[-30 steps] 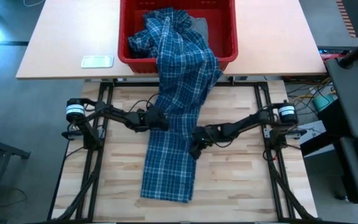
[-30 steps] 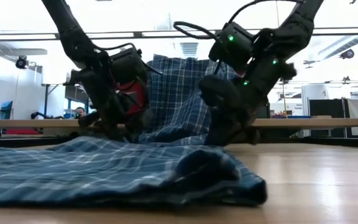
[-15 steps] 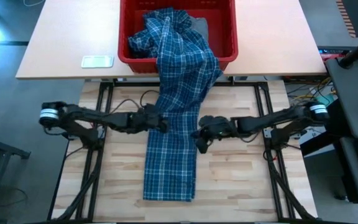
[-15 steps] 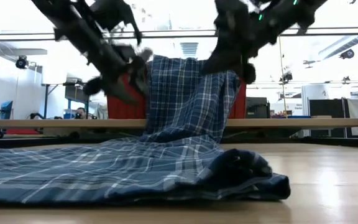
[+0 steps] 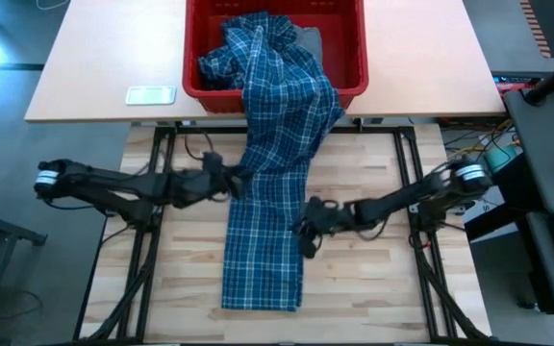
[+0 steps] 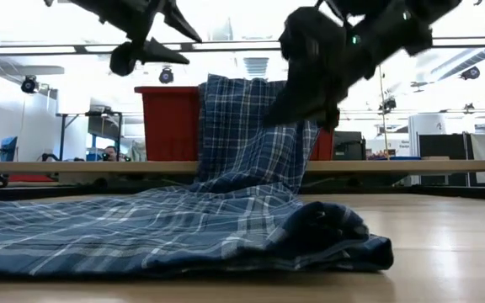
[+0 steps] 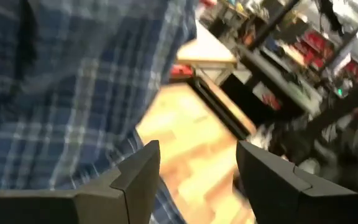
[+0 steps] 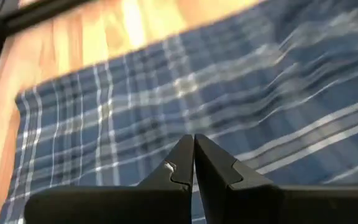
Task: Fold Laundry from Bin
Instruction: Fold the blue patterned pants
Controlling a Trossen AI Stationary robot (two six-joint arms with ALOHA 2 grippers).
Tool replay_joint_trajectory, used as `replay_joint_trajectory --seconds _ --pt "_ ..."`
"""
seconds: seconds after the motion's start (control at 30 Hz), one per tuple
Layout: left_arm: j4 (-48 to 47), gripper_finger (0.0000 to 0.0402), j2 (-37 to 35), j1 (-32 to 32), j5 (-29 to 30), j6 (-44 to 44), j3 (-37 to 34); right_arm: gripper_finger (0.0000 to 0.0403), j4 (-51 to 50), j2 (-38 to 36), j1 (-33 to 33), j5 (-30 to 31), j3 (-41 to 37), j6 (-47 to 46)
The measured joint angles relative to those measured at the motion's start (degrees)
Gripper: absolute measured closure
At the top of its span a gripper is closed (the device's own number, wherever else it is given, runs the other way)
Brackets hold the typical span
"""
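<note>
Here the blue-and-white plaid shirt [image 5: 272,183] runs in one long band from the red bin [image 5: 349,85] down onto the slatted wooden table [image 5: 373,279]. The bin stands on the pale desk [image 5: 94,67] beyond the table's far edge; the shirt's bunched upper part lies inside it, spills over the bin's near wall and hangs down to the table. Its lower part lies flat along the table's middle, ending close to the near edge, with a small rumpled fold at the hem in the low view. A corner of a light grey garment [image 5: 308,40] shows in the bin behind the plaid.

The left gripper [image 5: 221,179] is raised off the table at the shirt's left edge, towards the table's far edge. Its fingers [image 7: 143,171] stand apart with bare wood between them — nothing is held.

The right gripper [image 5: 306,223] hangs above the shirt's right edge, a little nearer the near edge than the left one. Its fingertips [image 8: 180,160] are pressed together, and the wrist view shows plaid cloth lying beyond them, not pinched between them — it grips nothing.

A small whitish flat object [image 5: 150,94] lies on the desk to the left of the bin.
</note>
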State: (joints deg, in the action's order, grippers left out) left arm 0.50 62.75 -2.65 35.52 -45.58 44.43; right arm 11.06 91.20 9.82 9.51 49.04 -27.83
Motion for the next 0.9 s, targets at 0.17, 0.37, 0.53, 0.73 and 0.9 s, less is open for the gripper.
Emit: replay_joint_trajectory --seconds 0.17,0.37,0.53,0.73,0.9 --pt "-4.4 0.0174 -1.3 7.6 -4.5 5.9 5.6 0.0394 -1.2 11.0 3.5 -0.7 2.6 -6.7" --pt "-11.9 0.0126 4.3 19.2 -10.0 13.1 16.4 0.0394 -16.7 15.6 7.7 -3.1 10.6 -12.4" --pt "-13.6 0.0116 12.0 27.9 -17.2 19.4 25.6 0.0394 -29.5 14.3 9.2 -1.8 16.8 -13.2" --pt "-19.7 0.0116 23.0 34.5 -22.7 21.8 39.9 0.0388 -38.3 9.2 9.1 9.1 25.4 -15.0" --pt "-31.3 0.0115 33.3 40.3 -22.8 25.5 56.9 0.0342 -43.5 4.9 9.0 17.7 28.5 -19.9"
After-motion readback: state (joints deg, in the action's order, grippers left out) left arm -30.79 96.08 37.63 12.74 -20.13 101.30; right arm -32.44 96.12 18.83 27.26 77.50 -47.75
